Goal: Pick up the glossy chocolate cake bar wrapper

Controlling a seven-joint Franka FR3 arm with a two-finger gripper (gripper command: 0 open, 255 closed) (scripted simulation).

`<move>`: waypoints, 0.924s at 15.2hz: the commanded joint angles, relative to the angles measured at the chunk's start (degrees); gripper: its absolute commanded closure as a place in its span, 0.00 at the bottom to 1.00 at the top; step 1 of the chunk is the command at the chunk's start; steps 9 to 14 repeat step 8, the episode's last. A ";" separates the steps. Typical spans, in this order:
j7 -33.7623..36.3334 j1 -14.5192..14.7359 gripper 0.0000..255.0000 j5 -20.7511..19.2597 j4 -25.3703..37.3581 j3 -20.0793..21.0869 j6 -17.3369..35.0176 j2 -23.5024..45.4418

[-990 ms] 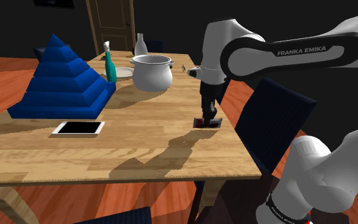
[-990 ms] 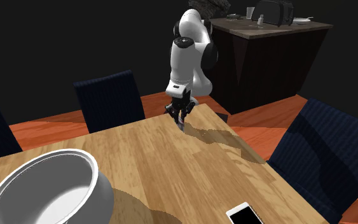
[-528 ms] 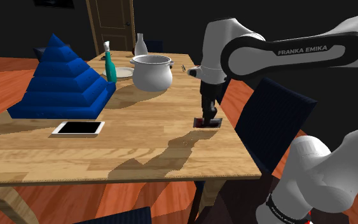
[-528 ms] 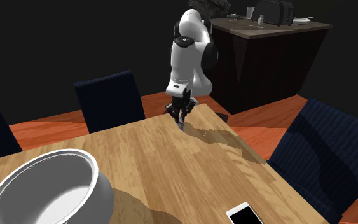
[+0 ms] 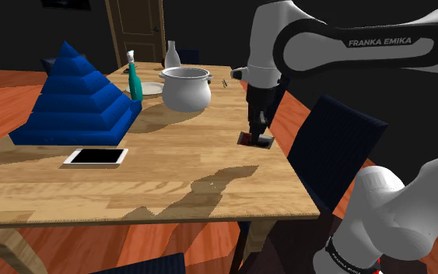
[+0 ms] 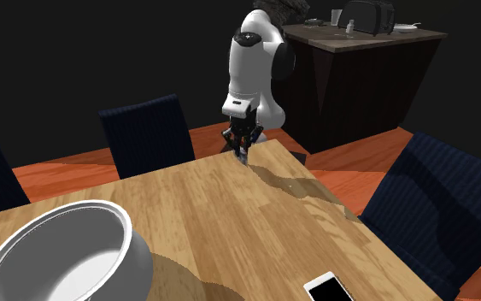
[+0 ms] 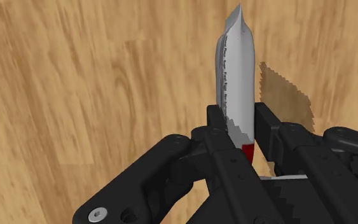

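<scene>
— Where is the wrapper?
— Clamped edge-on between the two black fingers of the gripper. From the hand's own camera it is silver-grey with a red end down by the fingers, and most of it sticks out past them.
— Is it resting on anything?
— No. It hangs just above the wooden table, and its shadow lies on the boards beside it, apart from it. In the shoulder view it sits over the table's right side, near a dark blue chair.
— Any containers about?
— A white pot with two small handles stands well apart from the wrapper, further along the table. The second exterior view looks down into it, and I see only its smooth grey inside. A teal spray bottle stands just beside it and a white bottle behind it (what either holds I cannot tell).
— And the arm?
— In the shoulder view its forearm crosses the top from the right, bends at the wrist, and the hand points straight down. In the second exterior view it stands at the table's far end with a white link upright.
— What else is there?
— A blue stepped pyramid, with a phone lying flat in front of it
</scene>
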 commanded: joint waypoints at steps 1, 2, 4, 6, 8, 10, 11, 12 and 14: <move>-0.09 0.02 1.00 0.06 1.76 0.07 -1.65 0.12; -0.13 0.03 1.00 0.09 2.61 0.10 -2.39 0.23; -0.20 0.06 1.00 0.15 4.34 0.16 -3.87 0.48; -0.28 0.08 1.00 0.21 6.11 0.21 -5.35 0.78; -0.28 0.08 1.00 0.22 6.25 0.22 -5.46 0.80; -0.28 0.08 1.00 0.22 6.25 0.22 -5.46 0.80; -0.28 0.08 1.00 0.22 6.25 0.22 -5.46 0.80; -0.28 0.08 1.00 0.22 6.25 0.22 -5.46 0.80; -0.28 0.08 1.00 0.22 6.25 0.22 -5.46 0.80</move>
